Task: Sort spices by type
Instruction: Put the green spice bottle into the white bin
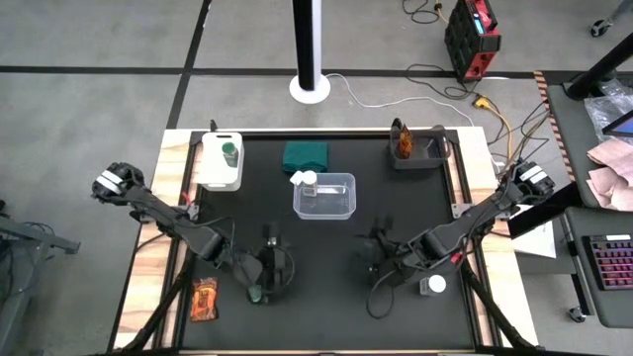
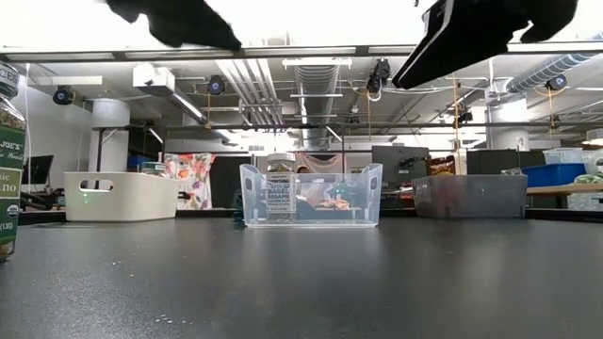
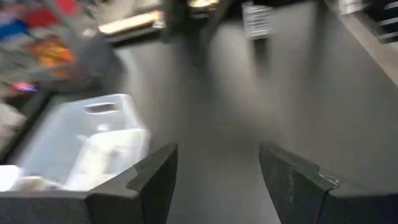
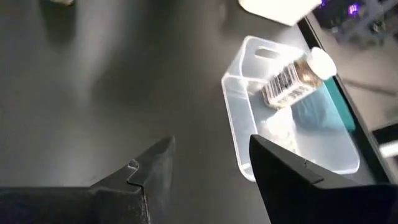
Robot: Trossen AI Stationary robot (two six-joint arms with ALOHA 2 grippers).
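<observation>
black mat (image 1: 326,227) covers the table in the middle of the high view. white bin (image 1: 220,161) sits at the mat's upper left with a green-lidded jar (image 1: 228,152) inside. grey bin (image 1: 419,153) at the upper right holds an orange-red packet (image 1: 404,145). clear bin (image 1: 324,196) near the centre has a white-lidded jar (image 1: 304,181) leaning on its upper left corner. left gripper (image 1: 265,277) hangs at the lower centre-left, fingers spread wide with nothing between them. right gripper (image 1: 379,259) hangs at the lower centre-right, also wide and empty. another white-lidded jar (image 1: 433,285) stands at the lower right, a second packet (image 1: 206,299) at the lower left edge.
</observation>
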